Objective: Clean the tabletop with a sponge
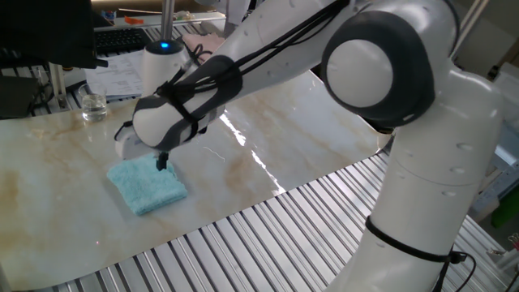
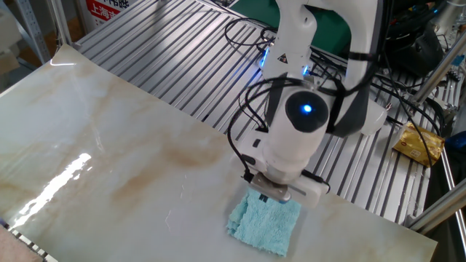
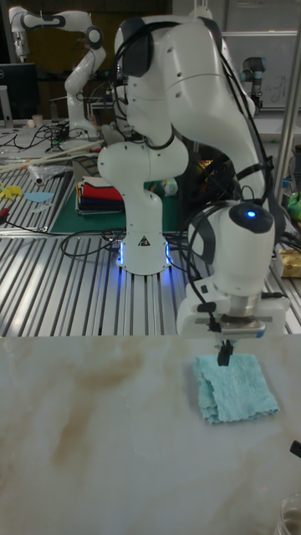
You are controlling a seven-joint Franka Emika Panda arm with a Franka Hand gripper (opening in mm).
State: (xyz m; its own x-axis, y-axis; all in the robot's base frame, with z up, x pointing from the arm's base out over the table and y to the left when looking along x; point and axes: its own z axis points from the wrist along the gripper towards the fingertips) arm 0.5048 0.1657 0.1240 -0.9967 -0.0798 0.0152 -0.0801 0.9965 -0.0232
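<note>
One fixed view
- Sponge: a soft, fluffy blue sponge [image 1: 147, 184] is seen lying flat on the table [image 1: 268, 122], near the front edge, just before the grey metal slats [image 1: 268, 235].
- Tool: the tool [image 1: 161, 161] is held right over the far corner of the sponge, at or very near its top. Whether its fingers are apart or together cannot be told here.
- Glass: a small clear glass [image 1: 93, 106] is seen far back on the table, well apart from the sponge.

The other fixed view
- Sponge: only part of the sponge [image 2: 263, 225] is seen, since the arm's round head covers its far edge.
- How it will handle: it is judged to be light, squashy and easy to bend. It should not break. It may bunch up or slide on the shiny table when pushed.
- Where to hold: a pinch near the middle of the top, or on a thick folded edge, is judged best.

Tall fixed view
- Sponge: the sponge [image 3: 236, 389] is seen as almost square, so no clear long side is shown. It is turned a little, with one corner pointing toward the arm's base.
- Tool: the dark tip of the tool [image 3: 224, 353] is seen as one thin piece at the sponge's back edge. The fingers look close together, but this cannot be told for sure.
</note>
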